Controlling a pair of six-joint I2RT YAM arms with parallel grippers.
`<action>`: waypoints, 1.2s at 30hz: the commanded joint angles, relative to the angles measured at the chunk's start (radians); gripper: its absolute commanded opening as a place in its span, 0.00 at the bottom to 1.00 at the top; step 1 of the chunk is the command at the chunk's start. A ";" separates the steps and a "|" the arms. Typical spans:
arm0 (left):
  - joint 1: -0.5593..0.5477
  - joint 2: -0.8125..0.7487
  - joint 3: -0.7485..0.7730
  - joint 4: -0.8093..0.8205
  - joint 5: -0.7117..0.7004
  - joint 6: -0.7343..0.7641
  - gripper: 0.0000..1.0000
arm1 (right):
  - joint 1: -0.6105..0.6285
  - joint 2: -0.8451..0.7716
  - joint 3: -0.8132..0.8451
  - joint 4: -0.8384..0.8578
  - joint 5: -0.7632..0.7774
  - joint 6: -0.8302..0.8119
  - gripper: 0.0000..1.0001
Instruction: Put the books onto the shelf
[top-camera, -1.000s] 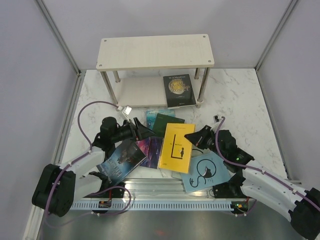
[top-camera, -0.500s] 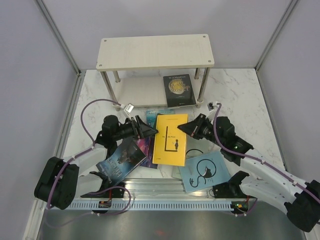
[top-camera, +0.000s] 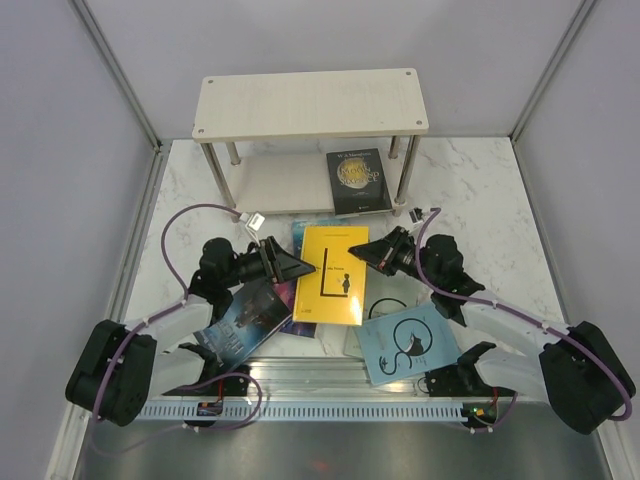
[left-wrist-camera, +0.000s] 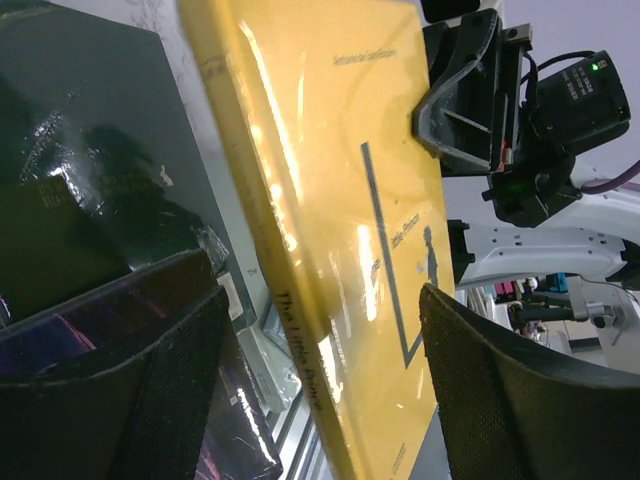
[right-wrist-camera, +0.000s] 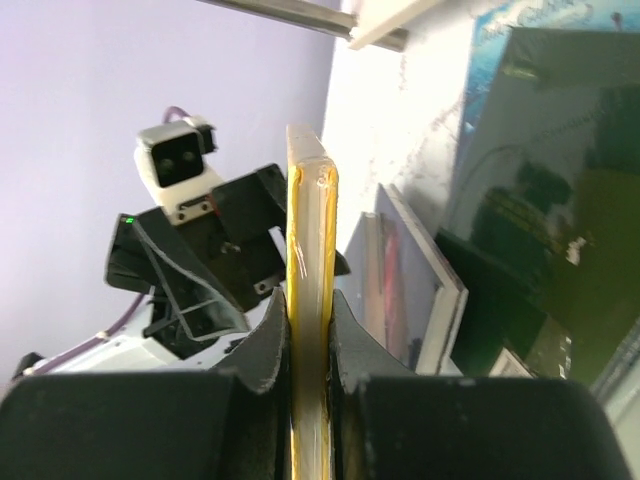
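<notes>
My right gripper (top-camera: 373, 254) (right-wrist-camera: 310, 335) is shut on the right edge of a yellow book (top-camera: 332, 273) (right-wrist-camera: 312, 220) and holds it lifted and tilted over the pile. The left gripper (top-camera: 300, 268) (left-wrist-camera: 320, 385) is open, its jaws standing either side of the yellow book's (left-wrist-camera: 340, 200) spine with gaps showing. Loose on the table lie a pale blue cat book (top-camera: 410, 342), a dark blue book (top-camera: 240, 320), a purple one (top-camera: 290, 300), a teal one (top-camera: 308, 228) and a dark green one (left-wrist-camera: 70, 210). The shelf (top-camera: 310, 102) stands behind, with a dark book (top-camera: 358, 181) on its lower board.
A metal rail (top-camera: 330, 385) runs along the near table edge between the arm bases. Grey walls close in the table left, right and behind. A purple cable (top-camera: 190, 215) loops over the left arm. Bare marble shows on both sides of the shelf legs.
The right gripper has carried the yellow book left and away from the near edge, raising it off the pile. Its spine now sits between the left gripper's open jaws.
</notes>
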 joint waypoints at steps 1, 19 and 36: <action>-0.004 -0.045 0.001 -0.050 -0.003 0.059 0.80 | -0.020 -0.009 0.026 0.237 -0.077 0.076 0.00; -0.012 0.007 0.019 0.288 0.111 -0.205 0.26 | -0.054 0.493 -0.044 0.996 -0.095 0.293 0.00; -0.012 -0.062 0.100 0.033 -0.197 -0.133 0.02 | -0.064 0.556 -0.311 1.186 -0.091 0.337 0.86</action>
